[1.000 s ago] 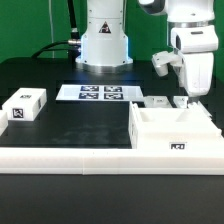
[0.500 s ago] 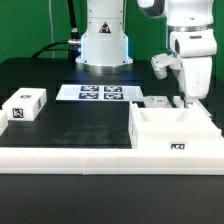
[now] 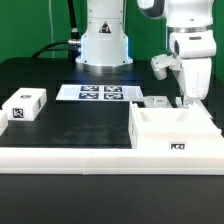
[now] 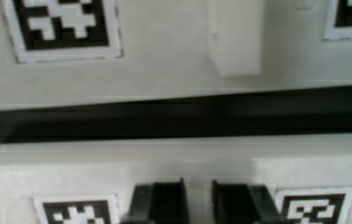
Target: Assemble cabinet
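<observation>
Low behind the cabinet [image 3: 172, 130], the gripper [image 3: 186, 101] shows jaws nearly together, gripping something

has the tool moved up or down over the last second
Yes: the tool has come down slightly, judged against the cabinet in front of it in the exterior view.

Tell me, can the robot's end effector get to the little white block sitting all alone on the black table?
Probably yes. The small white block sits alone on the black table at the exterior view's left, with nothing on top or crowding it. The end effector hangs over by the cabinet, so the arm would have to cross over.
</observation>
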You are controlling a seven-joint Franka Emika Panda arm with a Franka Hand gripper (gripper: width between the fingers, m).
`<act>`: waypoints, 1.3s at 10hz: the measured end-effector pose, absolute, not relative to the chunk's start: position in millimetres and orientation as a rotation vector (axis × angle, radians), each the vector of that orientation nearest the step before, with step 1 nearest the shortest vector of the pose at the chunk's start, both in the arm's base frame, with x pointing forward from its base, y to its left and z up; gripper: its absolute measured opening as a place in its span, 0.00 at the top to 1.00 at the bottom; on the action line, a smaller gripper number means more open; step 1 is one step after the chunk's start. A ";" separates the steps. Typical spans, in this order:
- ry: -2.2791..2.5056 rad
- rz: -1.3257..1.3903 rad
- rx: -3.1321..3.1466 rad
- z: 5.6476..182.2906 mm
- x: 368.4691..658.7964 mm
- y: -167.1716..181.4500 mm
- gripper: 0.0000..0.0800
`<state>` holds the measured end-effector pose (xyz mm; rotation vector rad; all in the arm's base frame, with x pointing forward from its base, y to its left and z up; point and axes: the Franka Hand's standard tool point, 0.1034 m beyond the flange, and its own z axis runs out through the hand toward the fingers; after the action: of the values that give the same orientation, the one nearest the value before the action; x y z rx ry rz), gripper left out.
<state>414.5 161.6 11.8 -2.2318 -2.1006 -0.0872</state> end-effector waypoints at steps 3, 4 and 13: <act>-2.101 -0.087 -2.232 11.8 414.5 161.6 0.92; -2.102 -0.079 -2.234 14.4 414.8 160.0 0.92; -2.104 -0.024 -2.300 63.9 435.1 107.3 0.92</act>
<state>435.1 107.3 63.9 -2.2999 -2.1038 -0.0244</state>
